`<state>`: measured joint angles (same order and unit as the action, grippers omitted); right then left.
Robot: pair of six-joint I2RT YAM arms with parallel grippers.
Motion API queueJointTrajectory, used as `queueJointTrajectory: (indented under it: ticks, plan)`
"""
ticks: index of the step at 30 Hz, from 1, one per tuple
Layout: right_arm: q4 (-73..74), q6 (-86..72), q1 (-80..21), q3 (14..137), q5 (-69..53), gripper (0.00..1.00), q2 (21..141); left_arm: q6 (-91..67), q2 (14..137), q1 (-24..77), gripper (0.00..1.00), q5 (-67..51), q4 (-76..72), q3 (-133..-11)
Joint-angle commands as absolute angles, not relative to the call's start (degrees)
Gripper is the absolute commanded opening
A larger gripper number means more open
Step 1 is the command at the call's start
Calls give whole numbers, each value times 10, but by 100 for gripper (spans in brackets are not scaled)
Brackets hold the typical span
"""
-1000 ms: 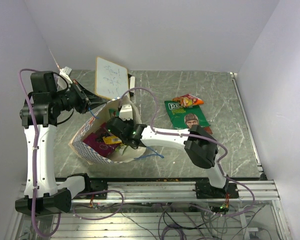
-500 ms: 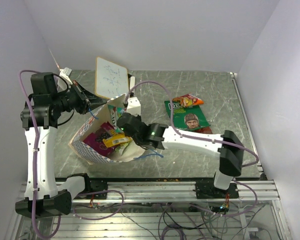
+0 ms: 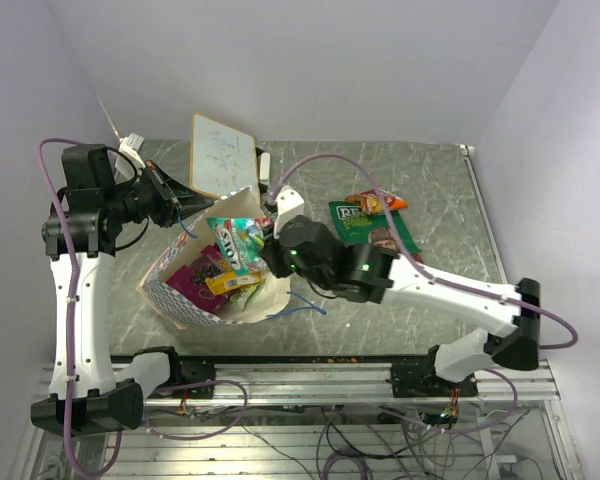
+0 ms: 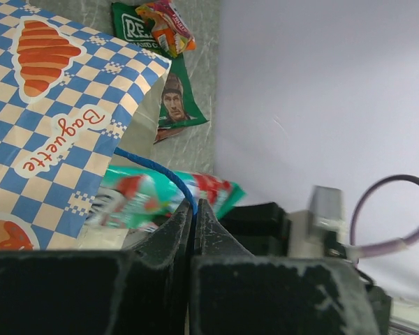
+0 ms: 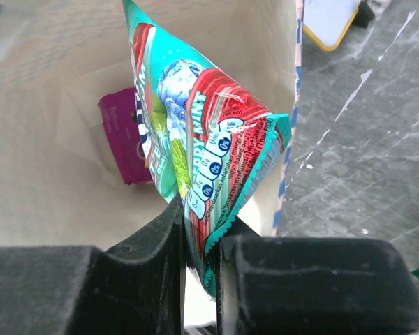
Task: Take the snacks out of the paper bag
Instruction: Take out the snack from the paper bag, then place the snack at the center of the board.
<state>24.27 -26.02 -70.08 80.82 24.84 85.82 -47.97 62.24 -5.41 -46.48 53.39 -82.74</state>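
The right gripper pinched the teal packet over the bag. The left gripper clamped its cord. A green packet lay at the bag's 3 o'clock.

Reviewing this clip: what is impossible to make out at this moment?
- Top view: how many snacks are inside the paper bag; the held teal packet and the right gripper cover part of its mouth.
- Right wrist view: the bag floor; the teal packet hides all but one magenta packet.
- Left wrist view: the bag's inside, blocked by its checkered wall beyond the left gripper pinching the blue cord handle.
- Top view: the white board scribbles, too small to read.
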Motion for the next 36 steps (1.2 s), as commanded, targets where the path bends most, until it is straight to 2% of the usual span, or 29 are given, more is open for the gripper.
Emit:
queueJointTrajectory:
  ticks: [1, 6, 14, 24, 28, 36]
  plan:
    - [263, -192, -700, 800, 223, 0, 775, -457, 625, -53, 7, -474, 536, -828]
    - [296, -156, -701, 815, 256, 0, 710, -447, 629, -54, 7, -470, 544, -828]
    - [345, -107, -673, 907, 401, 0, 720, -441, 631, -54, 7, -463, 559, -839]
    - [364, -169, -419, 935, 221, 0, 806, -463, 605, -53, 7, -459, 538, -823]
    - [385, -229, -324, 918, 90, 0, 840, -488, 588, -54, 7, -468, 503, -807]
    - [342, -276, -179, 791, -107, 0, 817, -490, 590, -54, 7, -468, 498, -817]
